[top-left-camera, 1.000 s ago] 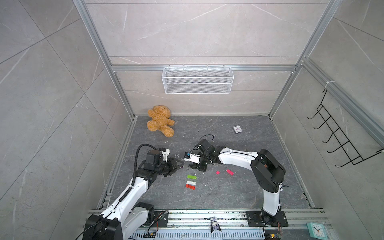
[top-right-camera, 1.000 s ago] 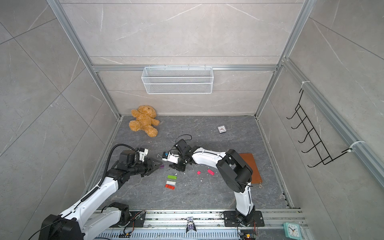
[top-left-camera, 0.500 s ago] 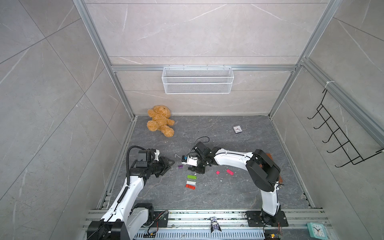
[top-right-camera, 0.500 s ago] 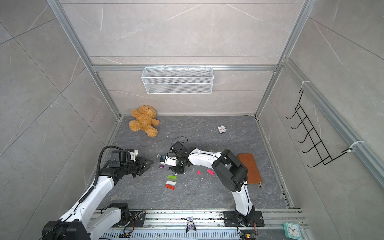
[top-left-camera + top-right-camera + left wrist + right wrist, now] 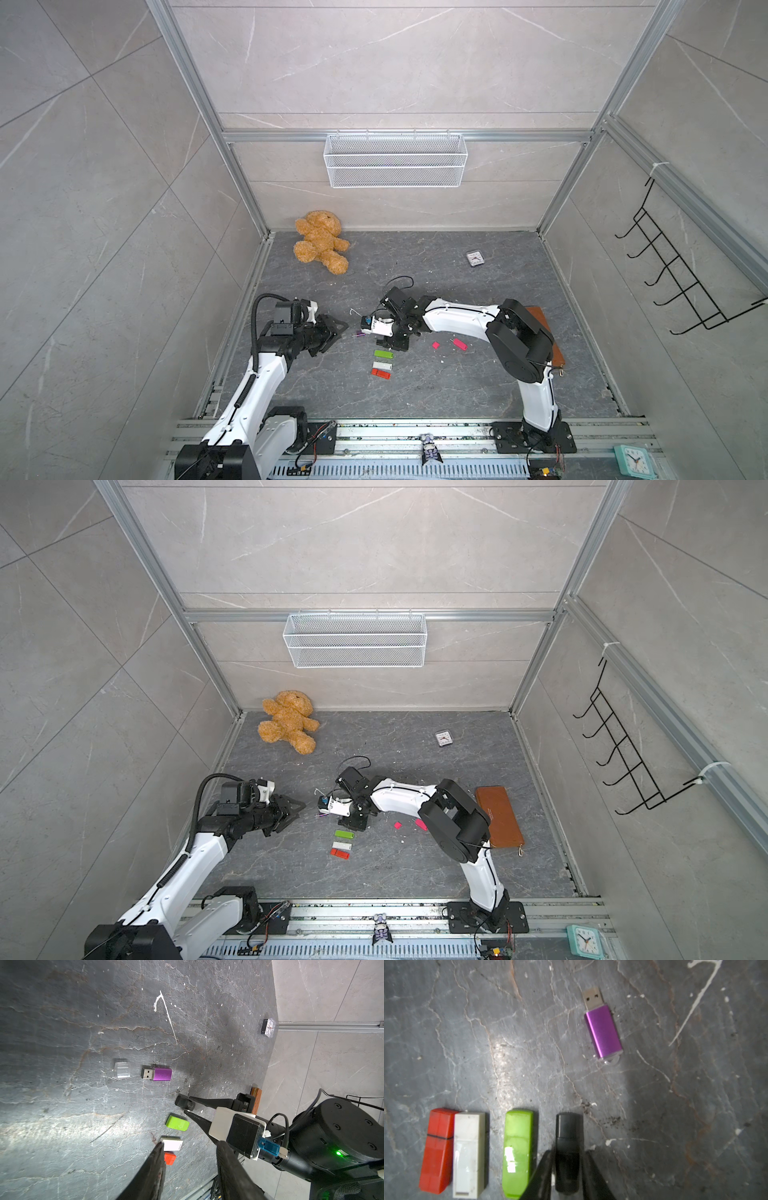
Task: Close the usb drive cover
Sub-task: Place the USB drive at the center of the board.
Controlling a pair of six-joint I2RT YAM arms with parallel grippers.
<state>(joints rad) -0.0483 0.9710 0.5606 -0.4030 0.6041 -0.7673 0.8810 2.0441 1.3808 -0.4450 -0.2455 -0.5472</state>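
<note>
Hovering at the left, the left gripper point(image 5: 191, 1145) stands moderately open and empty. The fingers of the right gripper point(image 5: 568, 1154) flank the capped black USB drive point(image 5: 569, 1126) on the floor point(image 5: 62, 1022); I cannot tell whether they pinch it. Between the grippers lies the purple USB drive point(image 5: 161, 1074), its connector bare and its clear cap point(image 5: 122, 1068) just to the left, apart.

Left gripper point(image 5: 190, 1145): fingers stood well apart, empty.
Right gripper point(image 5: 568, 1153): fingers stood slightly apart, pointed downward.

No lettering is legible anywhere (the clock point(image 5: 632, 460) numerals blur).
</note>
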